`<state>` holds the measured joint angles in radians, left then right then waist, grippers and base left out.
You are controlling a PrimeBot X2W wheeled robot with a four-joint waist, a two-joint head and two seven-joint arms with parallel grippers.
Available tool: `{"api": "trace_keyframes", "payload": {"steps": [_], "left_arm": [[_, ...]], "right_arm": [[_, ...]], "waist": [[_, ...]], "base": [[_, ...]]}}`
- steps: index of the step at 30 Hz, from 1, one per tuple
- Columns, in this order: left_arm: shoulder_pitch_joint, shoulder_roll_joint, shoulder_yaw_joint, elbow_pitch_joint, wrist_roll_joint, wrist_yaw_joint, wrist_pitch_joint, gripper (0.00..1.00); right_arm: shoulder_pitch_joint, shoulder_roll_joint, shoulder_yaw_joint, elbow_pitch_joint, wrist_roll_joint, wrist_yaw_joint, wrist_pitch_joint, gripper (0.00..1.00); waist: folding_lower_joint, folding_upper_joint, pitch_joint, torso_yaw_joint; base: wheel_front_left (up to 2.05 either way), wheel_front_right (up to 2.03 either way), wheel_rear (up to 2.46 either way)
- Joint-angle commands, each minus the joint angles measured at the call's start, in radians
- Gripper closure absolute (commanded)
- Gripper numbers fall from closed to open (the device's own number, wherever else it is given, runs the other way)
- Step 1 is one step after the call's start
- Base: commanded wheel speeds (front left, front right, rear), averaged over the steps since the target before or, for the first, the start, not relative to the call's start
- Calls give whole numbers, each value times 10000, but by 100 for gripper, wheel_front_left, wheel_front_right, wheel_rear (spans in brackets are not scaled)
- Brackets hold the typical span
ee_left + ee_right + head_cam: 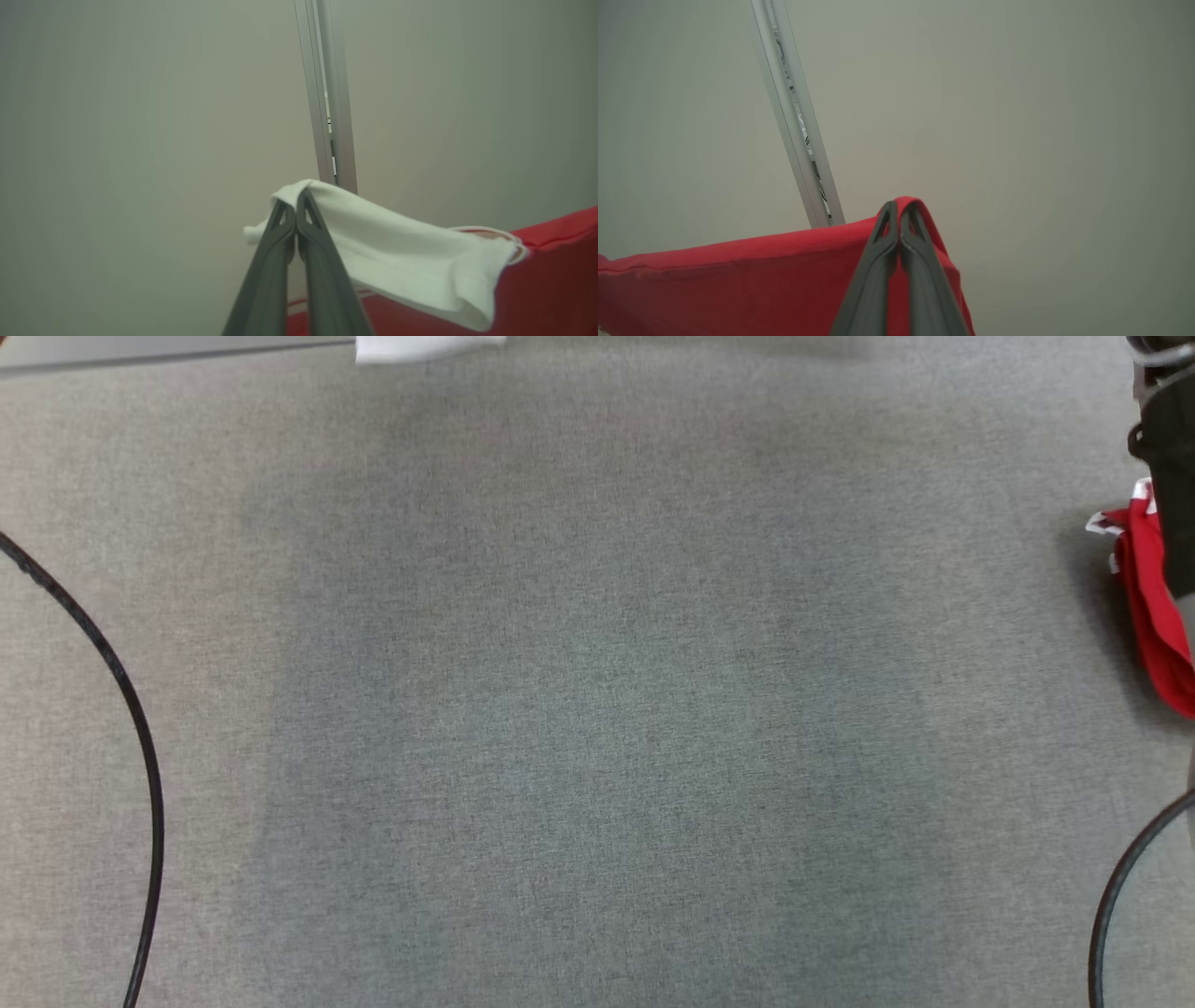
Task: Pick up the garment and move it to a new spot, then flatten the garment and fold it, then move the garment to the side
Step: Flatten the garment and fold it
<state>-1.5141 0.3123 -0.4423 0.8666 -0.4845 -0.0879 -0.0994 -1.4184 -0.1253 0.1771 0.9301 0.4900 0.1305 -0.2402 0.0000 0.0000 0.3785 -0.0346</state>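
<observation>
Left gripper (295, 201): fingers are pressing together, pinching a white fold of the garment (556, 280) at their tips. Right gripper (901, 207): also closing tight, with red cloth peaking over its tips. No gap is showing between either pair of fingers.

The garment is hanging lifted, both arms carrying it. In the left wrist view its white band (411, 261) is running from the tips toward the lower right of the frame, meeting the red body there. In the right wrist view the red edge is stretching from the tips toward the lower left.

Judgement: the long axis is lying gripper to gripper, with the cloth spanning between them and sagging a little. Each arm is holding one end, so neither is nearer.

Head view: a red strip of the garment is showing at the right edge, mid-height, partly behind a dark shape (1167, 448) I cannot identify. A white scrap (425, 347) is sitting at the top edge, left of centre. I cannot tell whether it is garment.

Outward: the grey surface (597, 709) is lying across the frame centre. A black cable (131, 709) is arcing down the left edge. An aluminium rail (327, 93) is crossing the pale backdrop.

Judgement: the relocation step is under way. The set-down is calling for both grippers travelling together and keeping their spacing, so the cloth lands spread along that axis, not bunched.
</observation>
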Motion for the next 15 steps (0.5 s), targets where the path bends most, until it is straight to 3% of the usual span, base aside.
{"api": "trace_keyframes", "payload": {"steps": [1,7,11,15], "left_arm": [[-196,-46,-22,176,-35,-50,-60,100],[-354,-424,-327,1238,-188,-336,-805,100],[307,-555,-198,1226,-556,-405,-1353,100],[1707,-582,37,354,-861,-412,-1603,100]], "right_arm": [[-141,40,24,227,-50,5,-110,100],[-610,119,373,1154,-3,5,-241,100],[218,-2,1096,742,521,5,-249,100],[1669,-528,1830,-372,1502,4,-270,100]], "waist": [[0,0,105,31],[0,0,600,308],[0,0,777,435],[0,0,661,561]], "base": [[0,0,0],[0,0,0],[0,0,0],[0,0,0]]}}
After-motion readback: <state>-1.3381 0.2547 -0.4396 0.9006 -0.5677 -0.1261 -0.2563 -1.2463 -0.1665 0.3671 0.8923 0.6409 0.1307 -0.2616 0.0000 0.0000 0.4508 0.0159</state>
